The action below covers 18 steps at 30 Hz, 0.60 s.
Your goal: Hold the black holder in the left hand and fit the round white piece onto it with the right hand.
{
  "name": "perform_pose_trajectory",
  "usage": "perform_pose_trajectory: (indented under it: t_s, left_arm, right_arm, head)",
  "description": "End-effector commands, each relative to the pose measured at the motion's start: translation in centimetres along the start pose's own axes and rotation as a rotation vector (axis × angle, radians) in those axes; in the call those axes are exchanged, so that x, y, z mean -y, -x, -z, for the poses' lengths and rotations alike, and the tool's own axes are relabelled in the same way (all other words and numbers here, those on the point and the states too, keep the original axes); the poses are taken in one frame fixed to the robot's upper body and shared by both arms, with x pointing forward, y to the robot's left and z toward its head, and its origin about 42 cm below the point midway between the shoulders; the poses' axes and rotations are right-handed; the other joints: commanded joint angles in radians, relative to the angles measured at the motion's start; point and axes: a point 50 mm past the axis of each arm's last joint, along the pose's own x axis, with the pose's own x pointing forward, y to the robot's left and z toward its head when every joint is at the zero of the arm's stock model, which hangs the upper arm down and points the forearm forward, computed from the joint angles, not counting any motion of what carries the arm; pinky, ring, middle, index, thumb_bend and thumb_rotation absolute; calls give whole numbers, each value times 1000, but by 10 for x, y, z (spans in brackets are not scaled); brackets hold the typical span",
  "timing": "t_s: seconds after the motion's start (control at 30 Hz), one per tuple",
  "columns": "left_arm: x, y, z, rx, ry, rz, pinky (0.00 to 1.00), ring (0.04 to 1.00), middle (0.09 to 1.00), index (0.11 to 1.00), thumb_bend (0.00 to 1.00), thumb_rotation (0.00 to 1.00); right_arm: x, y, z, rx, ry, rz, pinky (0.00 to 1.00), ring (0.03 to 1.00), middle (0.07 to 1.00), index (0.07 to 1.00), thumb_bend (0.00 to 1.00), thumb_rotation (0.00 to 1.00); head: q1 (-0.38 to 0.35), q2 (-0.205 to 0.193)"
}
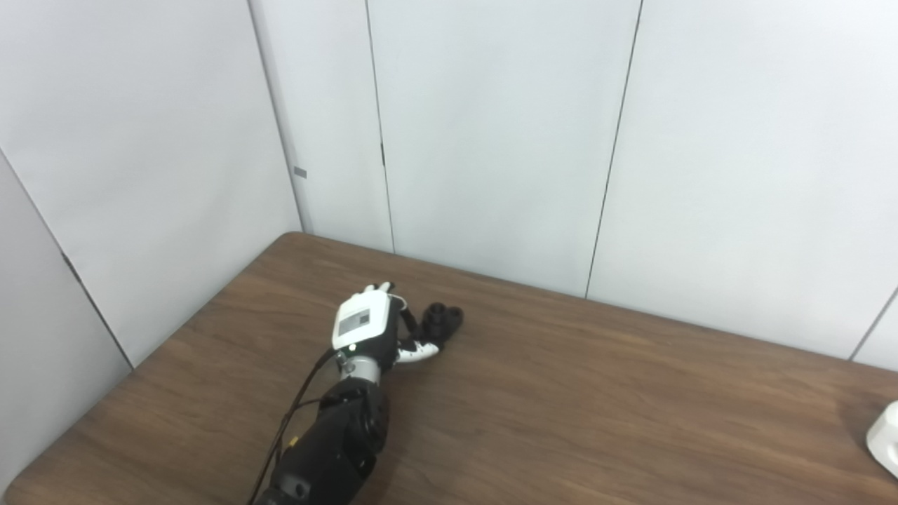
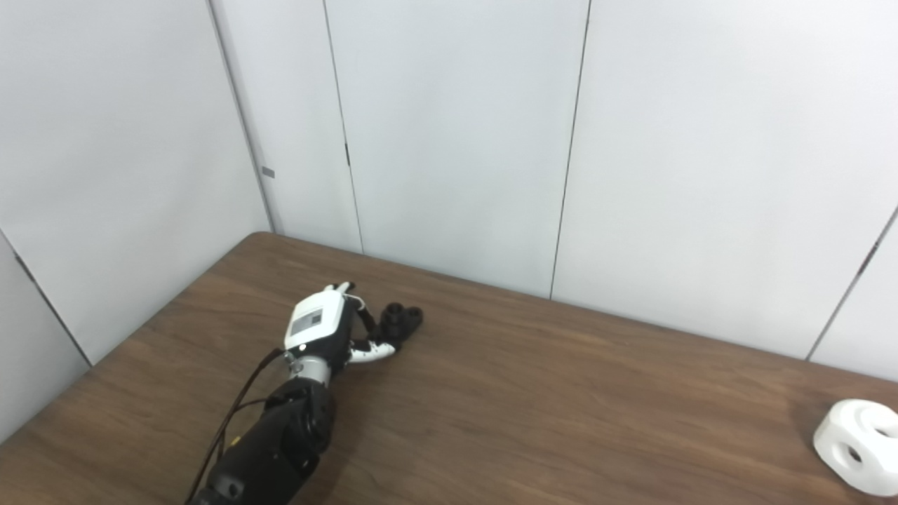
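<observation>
Left hand [image 2: 319, 328] reaching toward the far left corner of the dark wood-grain tabletop [image 2: 533, 393], fingers curled beside the small black plastic holder [image 2: 400, 319] — touching it, though a firm clamp cannot be told. Round white plastic piece [image 2: 857, 445] lying well apart at the tabletop's right edge — untouched. Plain white wall panels [image 2: 456, 140] behind.

No words or numbers can be read anywhere. The left hand [image 1: 365, 324] has a small grey label on its white back, but it is too blurry to read. A tiny grey tag [image 1: 300, 172] on the wall is blank too.
</observation>
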Motion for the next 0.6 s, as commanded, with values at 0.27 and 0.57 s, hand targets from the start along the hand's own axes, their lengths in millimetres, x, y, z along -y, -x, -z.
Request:
perform_pose_trajectory:
  t_s: [0.27, 0.57]
  left_arm:
    - [0, 17, -34, 199, -15, 111, 1000, 1000, 951, 481, 520, 49]
    - [15, 37, -44, 344, -24, 190, 1000, 983, 939, 479, 520, 51]
  right_arm:
    - [-3, 9, -2, -30, 21, -12, 1000, 1000, 997, 869, 667, 825]
    - [-3, 9, -2, -20, 37, -15, 960, 991, 965, 842, 630, 832]
  head:
    - [-19, 12]
    - [-55, 23]
